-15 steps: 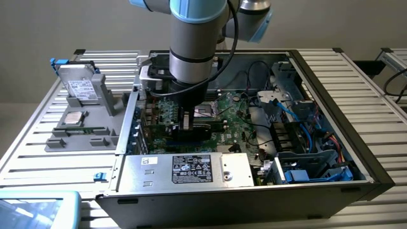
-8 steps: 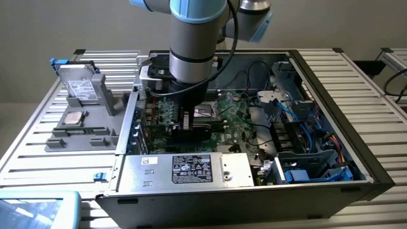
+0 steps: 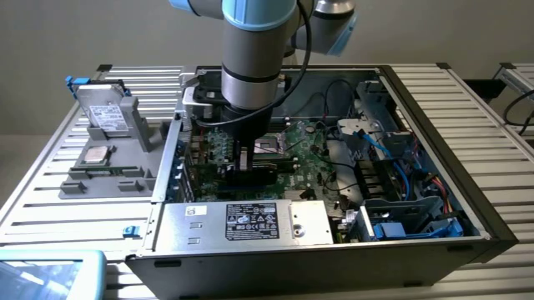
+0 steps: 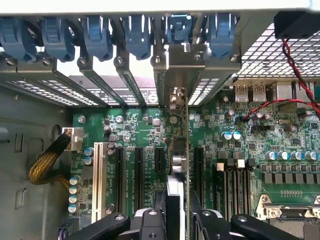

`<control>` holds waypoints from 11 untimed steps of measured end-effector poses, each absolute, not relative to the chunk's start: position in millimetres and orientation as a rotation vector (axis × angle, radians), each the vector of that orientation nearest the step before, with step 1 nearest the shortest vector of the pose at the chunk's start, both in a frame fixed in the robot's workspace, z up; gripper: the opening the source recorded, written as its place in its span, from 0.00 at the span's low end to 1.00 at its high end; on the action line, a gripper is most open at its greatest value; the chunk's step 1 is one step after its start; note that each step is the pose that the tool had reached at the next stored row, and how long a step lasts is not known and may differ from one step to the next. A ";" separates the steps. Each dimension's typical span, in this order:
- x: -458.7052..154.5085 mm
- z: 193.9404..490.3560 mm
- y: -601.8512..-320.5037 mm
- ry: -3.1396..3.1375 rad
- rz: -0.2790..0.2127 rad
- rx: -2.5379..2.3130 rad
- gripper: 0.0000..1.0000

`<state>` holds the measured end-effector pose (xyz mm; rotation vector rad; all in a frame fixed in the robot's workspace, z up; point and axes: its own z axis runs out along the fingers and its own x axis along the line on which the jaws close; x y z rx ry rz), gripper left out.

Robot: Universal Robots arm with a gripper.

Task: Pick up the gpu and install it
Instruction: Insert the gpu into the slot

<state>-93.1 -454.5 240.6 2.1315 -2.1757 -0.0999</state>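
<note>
The gpu (image 4: pixel 181 150) stands upright and edge-on over the green motherboard (image 4: pixel 135 125), in line with a black expansion slot. Its silver end bracket (image 4: pixel 182 65) sits against the case's rear slot opening, under the blue retention clips (image 4: pixel 100 35). My gripper (image 4: pixel 177 220) is shut on the card, with a black finger (image 4: pixel 150 222) on each side. In the exterior view the gripper (image 3: pixel 242 167) reaches straight down into the open computer case (image 3: pixel 434 125) and holds the dark gpu (image 3: pixel 254 177) low over the board. Whether the card's lower edge is seated in the slot is hidden.
A silver power supply (image 3: pixel 242 222) lies just in front of the gripper. Drive bays and blue cables (image 3: pixel 392 156) crowd the case on the exterior view's right. A labelled hard drive (image 3: pixel 109 115) leans on a grey fixture outside the case. The CPU socket (image 4: pixel 290 215) and a white slot (image 4: pixel 97 175) flank the card.
</note>
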 end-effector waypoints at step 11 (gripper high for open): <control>-93.2 243.1 -454.5 -2.174 -0.102 2.131 0.28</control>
